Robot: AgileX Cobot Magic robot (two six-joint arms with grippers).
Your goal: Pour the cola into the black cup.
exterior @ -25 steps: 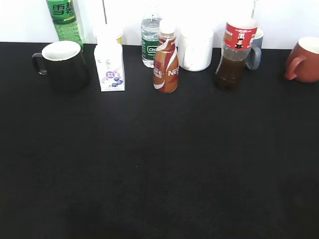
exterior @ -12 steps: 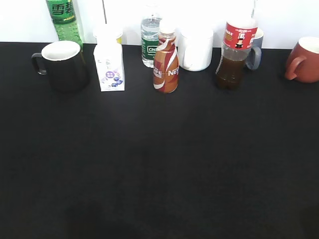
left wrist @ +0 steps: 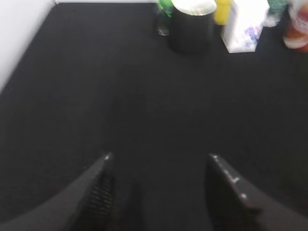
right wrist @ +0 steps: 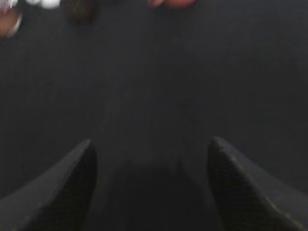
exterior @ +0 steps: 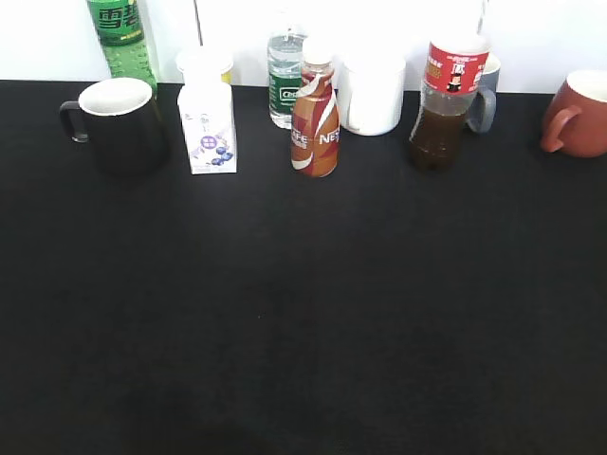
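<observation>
Cola (exterior: 444, 104) stands upright, roughly half full of brown liquid under a red label; black cup (exterior: 119, 123) sits well apart. Left gripper (left wrist: 159, 178) and right gripper (right wrist: 150, 168) both gape wide, empty.

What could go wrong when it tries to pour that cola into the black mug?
The cola stands tight against a white mug and a grey-handled cup, so a reaching end effector might knock one over. The black cup sits far across the row, so the bottle must travel past the coffee bottle and carton. Its cap isn't clearly visible; it could spill.
</observation>
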